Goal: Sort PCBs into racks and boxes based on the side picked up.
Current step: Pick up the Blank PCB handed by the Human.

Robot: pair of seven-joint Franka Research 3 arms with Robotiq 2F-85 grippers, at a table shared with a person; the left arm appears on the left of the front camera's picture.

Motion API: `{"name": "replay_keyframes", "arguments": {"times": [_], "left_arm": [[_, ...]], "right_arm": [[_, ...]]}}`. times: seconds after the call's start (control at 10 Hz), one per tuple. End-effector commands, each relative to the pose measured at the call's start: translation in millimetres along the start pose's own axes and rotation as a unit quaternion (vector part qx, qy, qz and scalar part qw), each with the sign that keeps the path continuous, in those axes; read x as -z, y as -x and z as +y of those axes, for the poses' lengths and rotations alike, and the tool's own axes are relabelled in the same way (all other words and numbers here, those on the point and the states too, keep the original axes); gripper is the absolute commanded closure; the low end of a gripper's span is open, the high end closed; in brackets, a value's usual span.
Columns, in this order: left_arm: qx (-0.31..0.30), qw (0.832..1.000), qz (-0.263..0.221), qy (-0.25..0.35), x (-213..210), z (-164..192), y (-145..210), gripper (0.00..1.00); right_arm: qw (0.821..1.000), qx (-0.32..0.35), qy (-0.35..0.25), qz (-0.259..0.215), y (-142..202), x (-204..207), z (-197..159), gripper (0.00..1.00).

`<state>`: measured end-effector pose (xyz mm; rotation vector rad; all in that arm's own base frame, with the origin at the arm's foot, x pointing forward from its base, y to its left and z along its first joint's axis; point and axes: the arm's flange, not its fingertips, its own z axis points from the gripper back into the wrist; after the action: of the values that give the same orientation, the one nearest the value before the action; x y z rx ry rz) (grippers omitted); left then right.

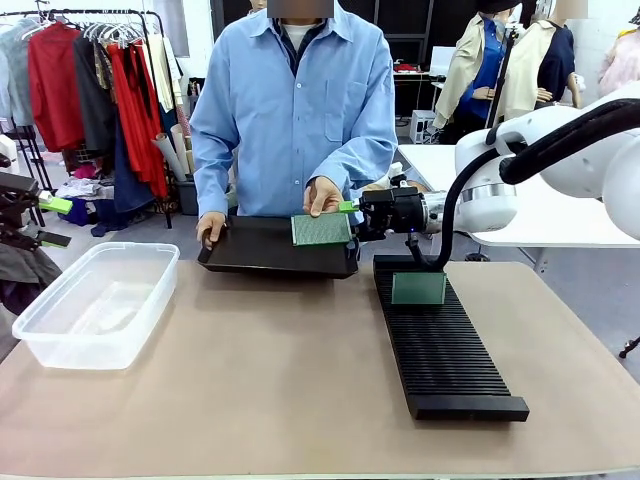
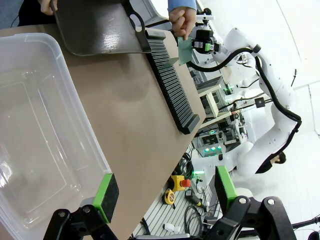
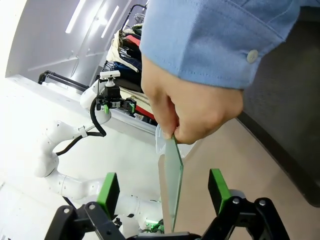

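Note:
A person's hand (image 1: 322,195) holds a green PCB (image 1: 320,229) upright over the black tray's right end. My right gripper (image 1: 350,214) is at that board's right edge. In the right wrist view the PCB (image 3: 173,182) stands edge-on between the green pads (image 3: 108,192), apart from both, with the right gripper (image 3: 163,192) open. Another PCB (image 1: 418,288) stands in the far slots of the long black rack (image 1: 450,360). My left gripper (image 2: 165,192) hangs open and empty high beside the clear box (image 2: 35,135), which sits at the table's left (image 1: 95,300).
The shallow black tray (image 1: 270,248) lies at the far middle, with the person's other hand (image 1: 210,228) on its left end. Bare tan table surface lies between the box and the rack. A clothes rail stands behind on the left.

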<state>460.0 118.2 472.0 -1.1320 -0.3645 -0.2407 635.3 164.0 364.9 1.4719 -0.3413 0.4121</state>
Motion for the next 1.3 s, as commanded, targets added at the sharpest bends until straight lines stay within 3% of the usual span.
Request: {"name": "replay_keyframes", "arguments": {"times": [0.0, 0.2, 0.4, 0.9, 1.1, 1.2], "left_arm": [[0.001, 1.0, 0.001, -0.003, -0.1, -1.3, 1.0, 0.0], [0.001, 1.0, 0.001, -0.003, -0.1, -1.3, 1.0, 0.0], [0.001, 1.0, 0.001, -0.003, -0.1, -1.3, 1.0, 0.0], [0.001, 1.0, 0.001, -0.003, -0.1, -1.3, 1.0, 0.0], [0.001, 1.0, 0.001, -0.003, -0.1, -1.3, 1.0, 0.0], [0.001, 1.0, 0.001, -0.003, -0.1, -1.3, 1.0, 0.0]], "right_arm": [[1.0, -0.014, -0.001, -0.015, -4.8, 8.1, -6.0, 0.26], [1.0, -0.011, -0.002, -0.013, -2.7, 8.3, -8.6, 0.58], [1.0, 0.014, 0.007, -0.016, -2.6, 9.3, -11.5, 0.98], [0.999, 0.037, 0.016, -0.006, -5.9, 15.1, -14.4, 1.0], [0.998, 0.039, -0.013, 0.048, -1.3, 11.9, -12.6, 1.0], [1.0, 0.029, 0.011, -0.001, 4.2, 7.4, -13.1, 1.0]]}}
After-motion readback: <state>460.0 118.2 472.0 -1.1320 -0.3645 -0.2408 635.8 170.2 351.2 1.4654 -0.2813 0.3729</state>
